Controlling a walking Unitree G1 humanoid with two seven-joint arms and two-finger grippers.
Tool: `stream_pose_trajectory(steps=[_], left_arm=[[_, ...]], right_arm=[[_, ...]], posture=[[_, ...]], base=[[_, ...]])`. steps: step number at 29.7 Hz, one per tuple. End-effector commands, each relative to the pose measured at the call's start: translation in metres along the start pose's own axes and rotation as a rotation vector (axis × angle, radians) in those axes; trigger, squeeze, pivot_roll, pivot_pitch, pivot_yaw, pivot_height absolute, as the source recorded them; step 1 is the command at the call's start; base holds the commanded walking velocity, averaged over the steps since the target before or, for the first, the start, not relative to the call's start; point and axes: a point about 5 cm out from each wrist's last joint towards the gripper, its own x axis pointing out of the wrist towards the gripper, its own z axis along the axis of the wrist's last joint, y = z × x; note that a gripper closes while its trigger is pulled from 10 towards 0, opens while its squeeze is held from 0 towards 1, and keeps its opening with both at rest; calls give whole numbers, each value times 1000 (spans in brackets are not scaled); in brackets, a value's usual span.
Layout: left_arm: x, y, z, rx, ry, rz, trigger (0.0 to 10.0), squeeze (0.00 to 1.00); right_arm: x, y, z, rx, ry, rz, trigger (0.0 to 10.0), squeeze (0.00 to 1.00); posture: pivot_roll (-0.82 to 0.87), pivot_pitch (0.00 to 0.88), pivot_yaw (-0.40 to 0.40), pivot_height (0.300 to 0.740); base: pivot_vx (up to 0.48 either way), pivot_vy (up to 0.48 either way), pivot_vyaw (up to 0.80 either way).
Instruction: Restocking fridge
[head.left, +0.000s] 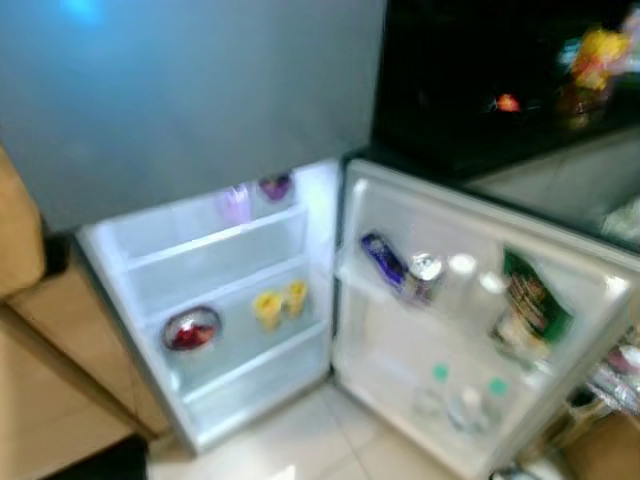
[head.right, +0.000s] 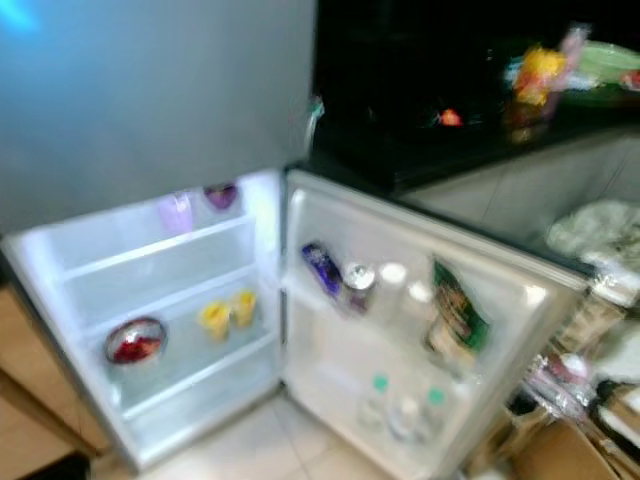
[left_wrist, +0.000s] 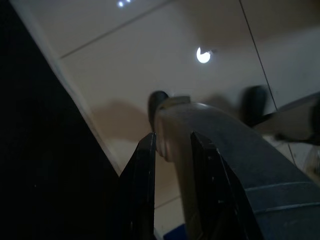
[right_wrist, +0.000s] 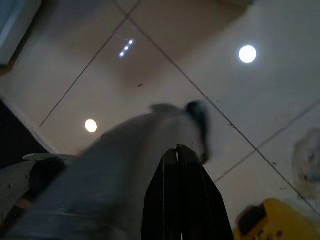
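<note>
The fridge's lower compartment (head.left: 225, 300) stands open and lit, all of it blurred. On its middle shelf sit a bowl of something red (head.left: 191, 329) and two yellow cups (head.left: 279, 302). Purple items (head.left: 252, 197) stand on the top shelf. The open door (head.left: 470, 330) swings to the right; its upper rack holds a blue packet (head.left: 383, 259), a can (head.left: 424, 274), pale bottles and a green packet (head.left: 532, 300). Green-capped bottles (head.left: 465, 400) stand in the lower rack. My left gripper (left_wrist: 172, 140) hangs over the floor, open by a narrow gap. My right gripper (right_wrist: 176, 148) hangs shut, holding nothing.
A dark counter (head.right: 450, 110) above the door carries yellow and red items (head.right: 540, 75). Bags and boxes (head.right: 590, 400) crowd the floor to the right of the door. A wooden cabinet (head.left: 40, 350) flanks the fridge on the left. A yellow object (right_wrist: 272, 222) lies on the pale tiles.
</note>
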Motion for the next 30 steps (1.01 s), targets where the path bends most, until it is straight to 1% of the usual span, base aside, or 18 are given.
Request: stream_pose_trajectory(steps=[1,12,15,20,24,30], left_arm=[[-1,-3,-12,2,43,-4,10000,0],[0,-6,-11,18,49,-22,10000,0],[-1,-7,-14,33,66,-41,10000,0],[-1,-9,-16,34,75,-48,10000,0],[-1,-6,-14,24,66,-18,10000,0],[0,-5,-11,14,52,-9,10000,0]], right_arm=[[-1,-4,2,11,-11,-16,10000,0],[-2,-5,2,0,-6,-17,10000,0],[-2,-6,2,0,-6,-19,10000,0],[-3,-9,2,-7,-4,-25,10000,0],[-3,-11,5,-17,-9,-26,10000,0],[-4,-13,11,-14,-30,-43,10000,0]], posture=[[-89,9,15,740],[-92,8,19,740],[-92,4,19,740],[-93,0,16,740],[-91,0,14,740],[-90,0,15,740]], base=[[0,0,0],[0,0,0],[0,-431,0],[0,-480,0],[0,0,0],[0,0,0]])
